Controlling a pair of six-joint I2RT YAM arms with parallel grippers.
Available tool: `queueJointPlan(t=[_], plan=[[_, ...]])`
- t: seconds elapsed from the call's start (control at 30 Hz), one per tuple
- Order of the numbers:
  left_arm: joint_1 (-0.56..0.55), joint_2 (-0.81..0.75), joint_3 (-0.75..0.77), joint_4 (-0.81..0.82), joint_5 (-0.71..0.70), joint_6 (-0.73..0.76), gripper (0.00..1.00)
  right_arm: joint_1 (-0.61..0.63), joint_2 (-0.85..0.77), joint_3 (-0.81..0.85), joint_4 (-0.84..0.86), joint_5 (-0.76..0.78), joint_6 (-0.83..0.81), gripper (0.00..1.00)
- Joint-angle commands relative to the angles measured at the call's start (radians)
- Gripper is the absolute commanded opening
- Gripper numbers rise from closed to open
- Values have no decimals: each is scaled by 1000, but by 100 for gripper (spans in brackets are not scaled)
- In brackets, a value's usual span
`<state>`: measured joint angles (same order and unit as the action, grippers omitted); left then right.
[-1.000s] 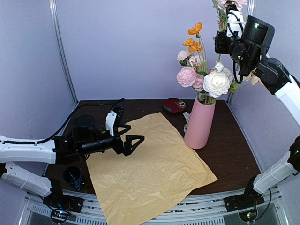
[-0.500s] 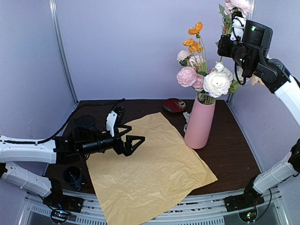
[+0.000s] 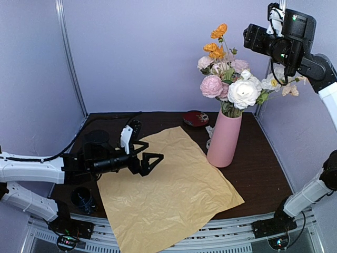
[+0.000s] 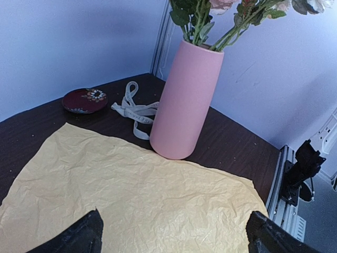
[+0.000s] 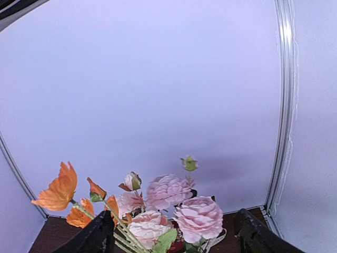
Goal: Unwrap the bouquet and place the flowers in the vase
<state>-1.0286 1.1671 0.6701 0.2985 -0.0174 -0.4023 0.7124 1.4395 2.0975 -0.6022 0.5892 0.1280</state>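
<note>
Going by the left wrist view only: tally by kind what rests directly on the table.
vase: 1
paper sheet: 1
ribbon: 1
dish: 1
Total: 4

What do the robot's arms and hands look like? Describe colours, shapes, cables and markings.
Both arms have white links and black joints. The left hand is black, with angular triangular fingers and a white plate. The right arm carries small green lights; a black cable trails beside the left arm.
</note>
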Motion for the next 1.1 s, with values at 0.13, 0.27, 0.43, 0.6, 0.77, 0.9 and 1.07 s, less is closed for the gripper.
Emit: queueJointPlan(t=[0.13, 0.27, 0.43, 0.6, 0.77, 0.9, 1.07], plan=[[-1, 10, 21, 48, -2, -4, 98, -4, -58, 24, -52, -154, 46, 90], [-1, -8, 26, 29, -79, -1, 98, -4, -163, -79, 78, -380, 20, 93], [1, -42, 63, -62, -265, 11, 98, -4, -384, -399, 355, -374, -18, 94], [1, -57, 122, -155, -403, -4, 98, -4, -491, -517, 411, -269, -34, 96], [1, -94, 145, -196, -454, -9, 98, -4, -601, -622, 508, -355, -37, 100], [1, -134, 138, -192, -462, 4, 98, -4, -636, -600, 514, -517, -13, 100], [1, -181, 127, -191, -482, 5, 98, -4, -621, -528, 412, -861, 28, 100]])
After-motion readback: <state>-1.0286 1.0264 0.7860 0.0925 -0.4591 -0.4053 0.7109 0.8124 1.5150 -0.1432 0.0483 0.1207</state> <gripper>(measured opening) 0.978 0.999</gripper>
